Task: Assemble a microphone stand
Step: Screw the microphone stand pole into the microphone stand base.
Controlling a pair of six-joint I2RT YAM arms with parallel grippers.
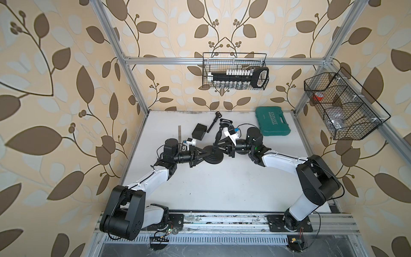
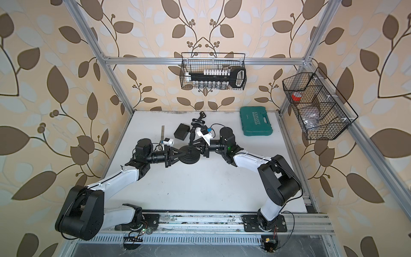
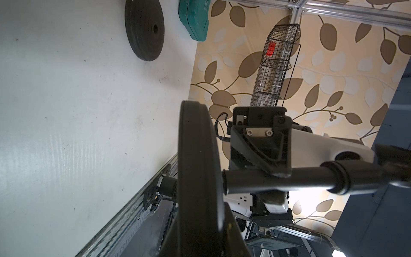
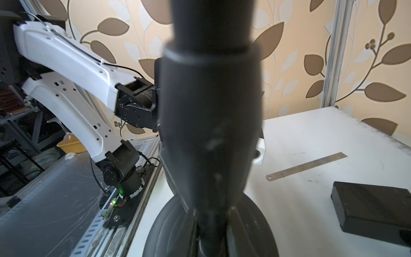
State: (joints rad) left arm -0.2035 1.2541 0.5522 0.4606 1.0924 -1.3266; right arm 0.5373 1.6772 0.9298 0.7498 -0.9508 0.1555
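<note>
A white table (image 1: pixel 222 189) stands inside an aluminium frame, with leaf-patterned wallpaper on the walls around it. Near its middle, in both top views, is the stand base (image 1: pixel 216 159), a round black disc. It is held well above the table.

The pole (image 1: pixel 218 135) stands in the centre of the stand base, square to the disc, and carries a microphone clip (image 1: pixel 225 122) at its upper end. The left gripper (image 1: pixel 205 153) is at the left of the stand base, pinched on its rim. The left wrist view shows the disc edge-on. The right gripper (image 1: pixel 219 145) is at the right of the stand base, its jaws pressed onto the pole just above the disc, one finger on each side in the right wrist view.

Just behind the stand base lie a black box (image 1: pixel 199 131) and a loose black rod (image 1: pixel 213 123). A steel ruler (image 1: pixel 179 131) lies behind and to the left. In the left wrist view a second black disc (image 3: pixel 144 29) with a centre hole lies flat on the table between the stand base and a green case (image 1: pixel 273 123). The case sits behind and to the right.

High on the back wall beyond the stand base hangs a wire basket (image 1: pixel 222 60) holding a tool set. A side basket (image 1: pixel 367 95) hangs well to the right.
</note>
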